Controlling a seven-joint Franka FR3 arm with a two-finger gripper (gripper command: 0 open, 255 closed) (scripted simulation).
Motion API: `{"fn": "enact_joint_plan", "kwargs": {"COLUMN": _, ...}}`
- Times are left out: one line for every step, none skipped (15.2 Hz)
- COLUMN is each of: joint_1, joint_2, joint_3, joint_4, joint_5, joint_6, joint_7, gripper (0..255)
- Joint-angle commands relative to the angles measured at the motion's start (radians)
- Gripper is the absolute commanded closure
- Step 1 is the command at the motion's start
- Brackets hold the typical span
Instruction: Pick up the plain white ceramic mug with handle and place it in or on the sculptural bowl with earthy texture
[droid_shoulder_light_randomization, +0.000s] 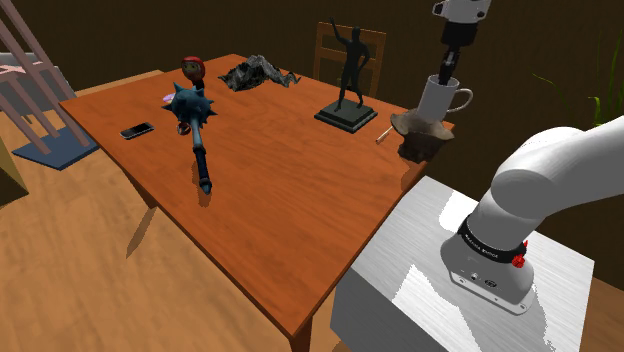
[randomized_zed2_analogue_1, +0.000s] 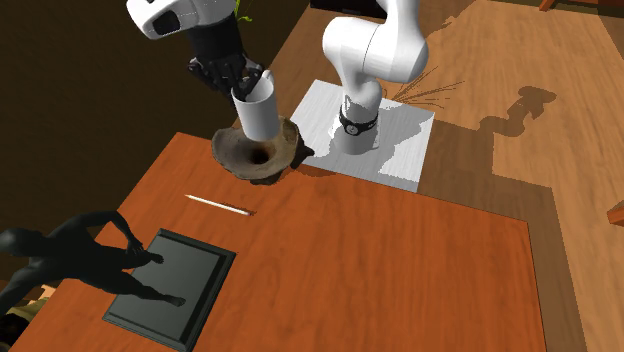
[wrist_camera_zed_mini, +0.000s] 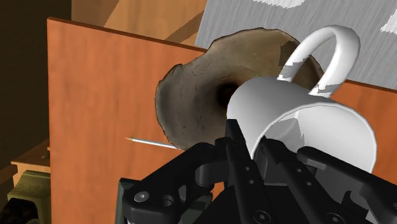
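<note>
White mug (droid_shoulder_light_randomization: 440, 98) sits directly above brown bowl (droid_shoulder_light_randomization: 420, 137) at table (droid_shoulder_light_randomization: 280, 170) corner, shoulder view. Second exterior view: gripper (randomized_zed2_analogue_1: 243, 85) clamped on mug rim; mug-bowl contact unclear. Wrist view: fingers pinch mug wall, bowl's hollow beyond.

statue (droid_shoulder_light_randomization: 350, 72) near bowl (droid_shoulder_light_randomization: 418, 140), table (droid_shoulder_light_randomization: 280, 195) middle open

White handled mug (droid_shoulder_light_randomization: 437, 98), upright, over rough brown bowl (droid_shoulder_light_randomization: 425, 138)
</note>
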Motion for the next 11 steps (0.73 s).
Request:
{"fn": "enact_joint_plan", "kwargs": {"joint_1": -0.002, "joint_2": 0.000, "joint_3": -0.005, "joint_4": -0.016, "joint_5": -0.004, "joint_6": 0.017, "joint_7": -0.001, "gripper": 255}}
{"fn": "enact_joint_plan", "kwargs": {"joint_1": -0.002, "joint_2": 0.000, "joint_3": -0.005, "joint_4": -0.016, "joint_5": -0.004, "joint_6": 0.017, "joint_7": -0.001, "gripper": 255}}
{"fn": "enact_joint_plan", "kwargs": {"joint_1": -0.002, "joint_2": 0.000, "joint_3": -0.005, "joint_4": -0.016, "joint_5": -0.004, "joint_6": 0.017, "joint_7": -0.001, "gripper": 255}}
{"fn": "enact_joint_plan", "kwargs": {"joint_1": -0.002, "joint_2": 0.000, "joint_3": -0.005, "joint_4": -0.016, "joint_5": -0.004, "joint_6": 0.017, "joint_7": -0.001, "gripper": 255}}
{"fn": "enact_joint_plan", "kwargs": {"joint_1": -0.002, "joint_2": 0.000, "joint_3": -0.005, "joint_4": -0.016, "joint_5": -0.004, "joint_6": 0.017, "joint_7": -0.001, "gripper": 255}}
{"fn": "enact_joint_plan", "kwargs": {"joint_1": -0.002, "joint_2": 0.000, "joint_3": -0.005, "joint_4": -0.016, "joint_5": -0.004, "joint_6": 0.017, "joint_7": -0.001, "gripper": 255}}
{"fn": "enact_joint_plan", "kwargs": {"joint_1": -0.002, "joint_2": 0.000, "joint_3": -0.005, "joint_4": -0.016, "joint_5": -0.004, "joint_6": 0.017, "joint_7": -0.001, "gripper": 255}}
{"fn": "enact_joint_plan", "kwargs": {"joint_1": -0.002, "joint_2": 0.000, "joint_3": -0.005, "joint_4": -0.016, "joint_5": -0.004, "joint_6": 0.017, "joint_7": -0.001, "gripper": 255}}
{"fn": "enact_joint_plan", "kwargs": {"joint_1": -0.002, "joint_2": 0.000, "joint_3": -0.005, "joint_4": -0.016, "joint_5": -0.004, "joint_6": 0.017, "joint_7": -0.001, "gripper": 0}}
{"fn": "enact_joint_plan", "kwargs": {"joint_1": -0.002, "joint_2": 0.000, "joint_3": -0.005, "joint_4": -0.016, "joint_5": -0.004, "joint_6": 0.017, "joint_7": -0.001, "gripper": 0}}
{"fn": "enact_joint_plan", "kwargs": {"joint_1": -0.002, "joint_2": 0.000, "joint_3": -0.005, "joint_4": -0.016, "joint_5": -0.004, "joint_6": 0.017, "joint_7": -0.001, "gripper": 0}}
